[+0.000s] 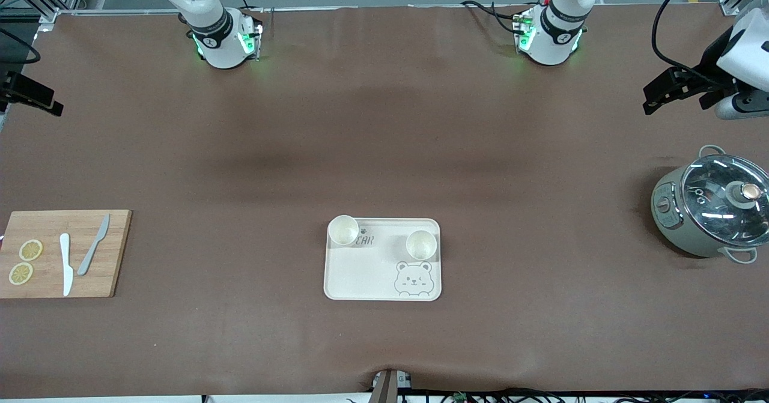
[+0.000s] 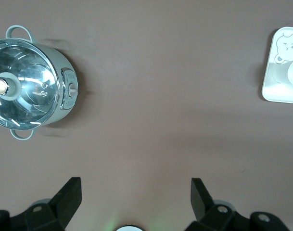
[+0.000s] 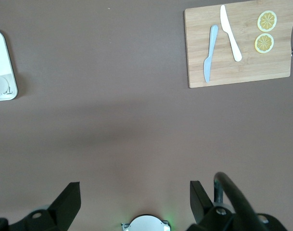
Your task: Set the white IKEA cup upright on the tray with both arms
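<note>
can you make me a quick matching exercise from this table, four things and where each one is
Things:
1. two white cups
2. lemon slices
3. pot
4. left gripper

Places:
A. on the wooden cutting board
B. toward the left arm's end of the table, lid on
C. upright on the tray
D. open over bare table

Pairs: 1-C, 2-A, 3-B, 4-D

Even overhead light, soft shadows; glare on pot lid; sharp

cups 2 | tray 1 | knives 2 | lemon slices 2 | cutting board 1 | pot 1
</note>
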Controlling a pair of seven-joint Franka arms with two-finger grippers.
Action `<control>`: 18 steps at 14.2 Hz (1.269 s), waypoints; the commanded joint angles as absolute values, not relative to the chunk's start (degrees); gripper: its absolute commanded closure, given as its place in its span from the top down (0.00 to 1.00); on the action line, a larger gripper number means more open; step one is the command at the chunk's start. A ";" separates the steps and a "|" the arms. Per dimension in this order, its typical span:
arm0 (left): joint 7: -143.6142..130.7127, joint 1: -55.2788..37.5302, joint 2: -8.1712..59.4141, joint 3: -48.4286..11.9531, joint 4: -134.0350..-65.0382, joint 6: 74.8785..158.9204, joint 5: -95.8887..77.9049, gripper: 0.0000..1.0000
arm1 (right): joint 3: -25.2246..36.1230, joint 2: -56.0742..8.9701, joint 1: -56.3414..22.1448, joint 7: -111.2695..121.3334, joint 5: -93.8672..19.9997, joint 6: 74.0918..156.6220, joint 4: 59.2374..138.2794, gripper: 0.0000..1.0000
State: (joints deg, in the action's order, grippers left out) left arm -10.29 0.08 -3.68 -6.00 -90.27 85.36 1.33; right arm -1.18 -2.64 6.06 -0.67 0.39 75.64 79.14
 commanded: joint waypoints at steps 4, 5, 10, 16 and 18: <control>-9.49 0.53 -3.78 -5.89 -89.12 85.78 2.37 1.00 | -1.41 -1.23 5.98 -1.67 0.09 76.64 80.68 1.00; -9.67 0.53 -3.78 -5.89 -89.03 85.78 2.46 1.00 | -1.41 -0.45 5.98 -2.02 0.09 77.08 81.99 1.00; -9.76 0.44 -3.87 -6.24 -89.03 85.08 2.55 1.00 | -1.49 2.10 5.80 -6.23 -0.09 78.92 86.04 1.00; -9.76 0.53 -3.87 -5.89 -89.03 84.64 2.55 1.00 | -1.49 6.86 5.71 -5.71 -0.09 82.97 92.90 1.00; -9.84 0.53 -3.87 -5.89 -89.12 84.38 2.55 1.00 | -1.41 6.59 5.80 -5.54 -0.09 82.88 92.73 1.00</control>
State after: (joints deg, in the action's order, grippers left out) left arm -10.29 0.32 -3.68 -5.71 -89.71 85.36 1.33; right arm -1.50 4.55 5.94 -5.02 0.35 81.77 90.33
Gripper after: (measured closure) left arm 0.000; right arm 0.000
